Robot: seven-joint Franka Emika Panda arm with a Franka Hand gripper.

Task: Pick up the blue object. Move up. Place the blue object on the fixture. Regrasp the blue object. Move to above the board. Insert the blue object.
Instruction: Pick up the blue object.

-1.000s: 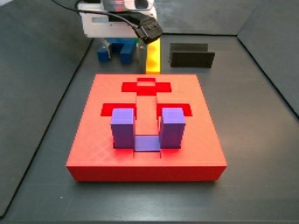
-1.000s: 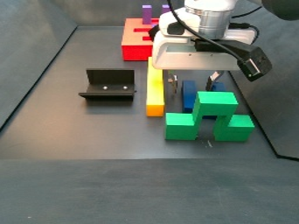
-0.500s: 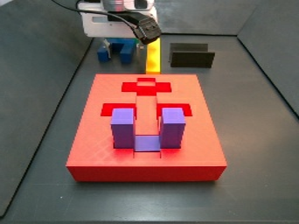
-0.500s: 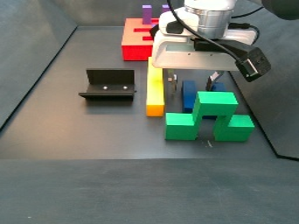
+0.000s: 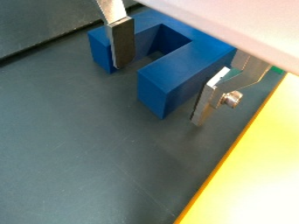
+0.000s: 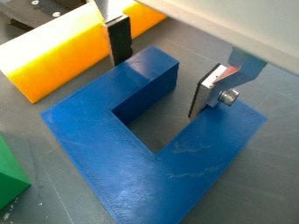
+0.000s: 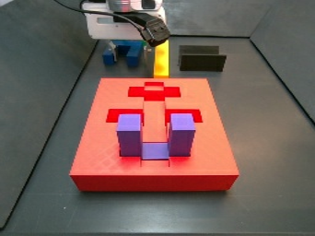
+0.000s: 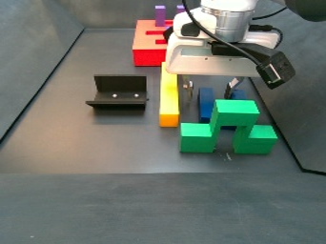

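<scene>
Over blue object (image 6: 176,162), hand (image 6: 163,74) open, unlabelled

Blue object (image 8: 207,103): in both side views partly hidden; part of it shows below the gripper (image 8: 209,92) body.
Fingers: upper ends cut off by the picture edge in both wrist views; contact with the blue object cannot be told.
Yellow block (image 6: 65,54): cropped beside one finger in both wrist views.
Green block (image 6: 7,188): whole in one side view, only a corner in the second wrist view.
</scene>
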